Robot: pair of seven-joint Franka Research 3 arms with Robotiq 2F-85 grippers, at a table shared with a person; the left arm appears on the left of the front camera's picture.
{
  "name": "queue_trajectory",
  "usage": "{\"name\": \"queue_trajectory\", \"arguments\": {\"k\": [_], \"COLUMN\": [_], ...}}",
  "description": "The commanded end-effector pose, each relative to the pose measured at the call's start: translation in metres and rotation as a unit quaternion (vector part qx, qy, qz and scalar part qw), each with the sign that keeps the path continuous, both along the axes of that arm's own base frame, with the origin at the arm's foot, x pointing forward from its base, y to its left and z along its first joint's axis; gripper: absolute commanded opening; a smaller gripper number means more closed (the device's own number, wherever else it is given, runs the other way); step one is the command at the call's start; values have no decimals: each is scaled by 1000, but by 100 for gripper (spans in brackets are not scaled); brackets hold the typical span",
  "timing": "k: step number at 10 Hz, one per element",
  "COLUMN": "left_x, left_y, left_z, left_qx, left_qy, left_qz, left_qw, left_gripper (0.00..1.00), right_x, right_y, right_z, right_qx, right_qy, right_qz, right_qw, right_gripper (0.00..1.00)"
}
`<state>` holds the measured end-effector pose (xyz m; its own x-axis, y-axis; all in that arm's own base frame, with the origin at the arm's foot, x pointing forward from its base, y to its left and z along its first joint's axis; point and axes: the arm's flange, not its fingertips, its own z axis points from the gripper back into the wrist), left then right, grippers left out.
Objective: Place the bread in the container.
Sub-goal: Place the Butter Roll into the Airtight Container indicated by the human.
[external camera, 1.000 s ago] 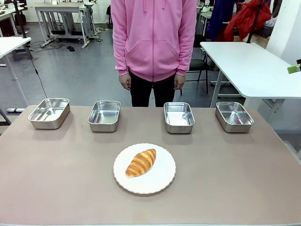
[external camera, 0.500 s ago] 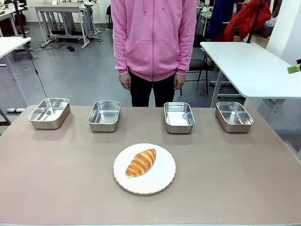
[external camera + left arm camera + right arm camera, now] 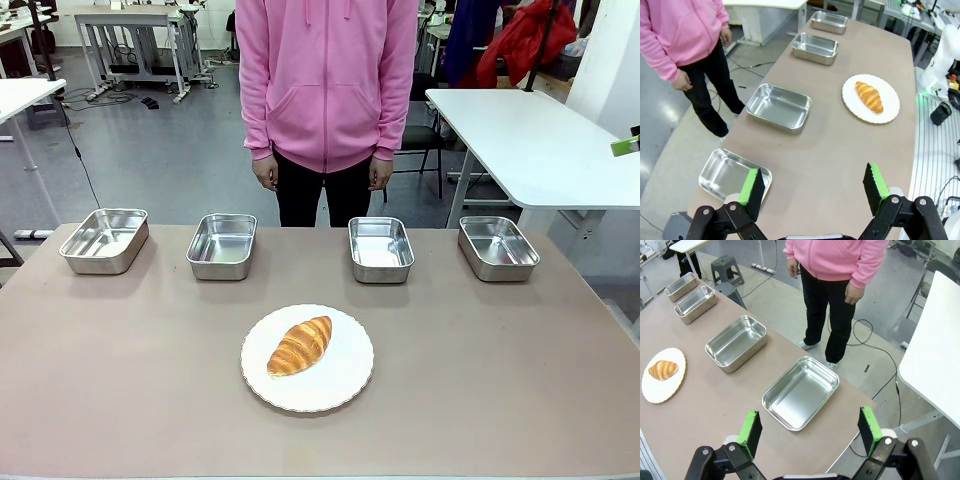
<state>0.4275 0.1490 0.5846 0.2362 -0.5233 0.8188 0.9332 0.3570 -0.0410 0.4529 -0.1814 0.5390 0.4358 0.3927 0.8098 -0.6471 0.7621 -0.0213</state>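
The bread (image 3: 300, 345), golden-brown and ridged, lies on a round white plate (image 3: 345, 385) in the middle of the table. Behind it several look-alike steel containers stand in a row, all empty: far left (image 3: 104, 240), left of centre (image 3: 222, 245), right of centre (image 3: 380, 248), far right (image 3: 497, 247). Which one the task means I cannot tell. My left gripper (image 3: 813, 184) hangs open high over the table's left end, above a tray (image 3: 735, 175), with the bread (image 3: 869, 96) far off. My right gripper (image 3: 810, 427) is open above the right-end tray (image 3: 801, 392), the bread (image 3: 663, 369) far away.
A person in a pink hoodie (image 3: 327, 80) stands at the table's far side, hands hanging down, off the table. A white table (image 3: 530, 140) stands at the back right. The tabletop around the plate is bare.
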Motion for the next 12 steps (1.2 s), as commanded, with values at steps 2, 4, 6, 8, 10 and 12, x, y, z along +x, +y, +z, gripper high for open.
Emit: {"name": "queue_trajectory", "arguments": {"k": [2,4,6,8,10,12], "left_x": [-2,-2,-2,-2,-2,-2], "left_y": [1,1,1,1,1,1], "left_z": [1,1,1,1,1,1], "left_qx": [-1,-1,-1,-1,-1,-1], "left_qy": [-4,-4,-4,-4,-4,-4], "left_qz": [-5,-5,-5,-5,-5,-5], "left_qw": [1000,1000,1000,1000,1000,1000], "left_gripper": [100,100,100,100,100,100], "right_x": [2,2,2,2,2,2], "right_y": [0,0,0,0,0,0], "right_z": [1,1,1,1,1,1], "right_qx": [9,9,9,9,9,9], "right_qy": [-10,-10,-10,-10,-10,-10], "right_qz": [1,1,1,1,1,1], "right_qw": [1000,1000,1000,1000,1000,1000], "right_gripper": [100,100,100,100,100,100]}}
